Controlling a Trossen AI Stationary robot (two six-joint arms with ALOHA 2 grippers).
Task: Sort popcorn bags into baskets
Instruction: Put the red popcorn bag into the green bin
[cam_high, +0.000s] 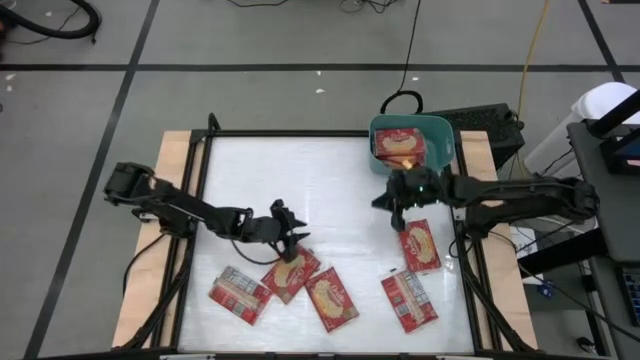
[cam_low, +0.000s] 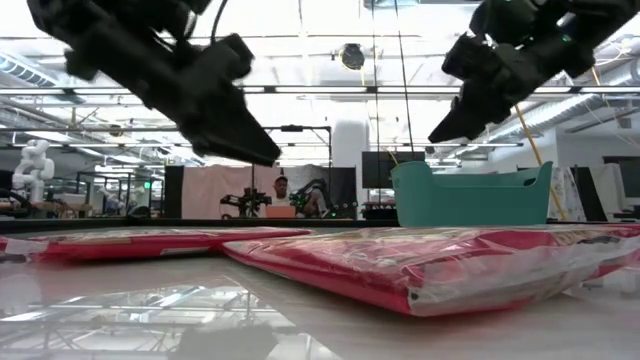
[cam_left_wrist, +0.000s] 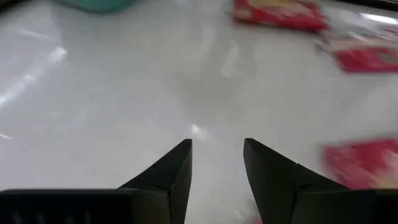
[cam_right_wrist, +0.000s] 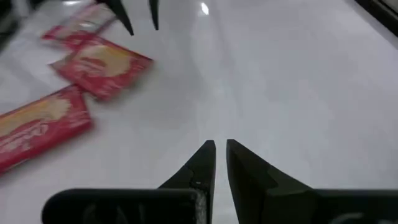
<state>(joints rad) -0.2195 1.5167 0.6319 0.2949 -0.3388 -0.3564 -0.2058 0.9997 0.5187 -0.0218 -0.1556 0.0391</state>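
Five red popcorn bags lie flat on the white table: three at the near left (cam_high: 240, 294) (cam_high: 291, 272) (cam_high: 331, 298) and two at the near right (cam_high: 420, 245) (cam_high: 409, 300). The teal basket (cam_high: 440, 138) stands at the far right with red bags (cam_high: 400, 146) inside. My left gripper (cam_high: 296, 232) hovers open just beyond the left group, with bare table between its fingers (cam_left_wrist: 180, 165). My right gripper (cam_high: 393, 208) hangs in the air in front of the basket, shut to a thin slit (cam_right_wrist: 221, 146) with nothing in it.
A black frame (cam_high: 300, 133) runs around the table. Dark gear and cables (cam_high: 485, 125) sit behind the basket. The middle and far left of the tabletop (cam_high: 280, 180) are bare.
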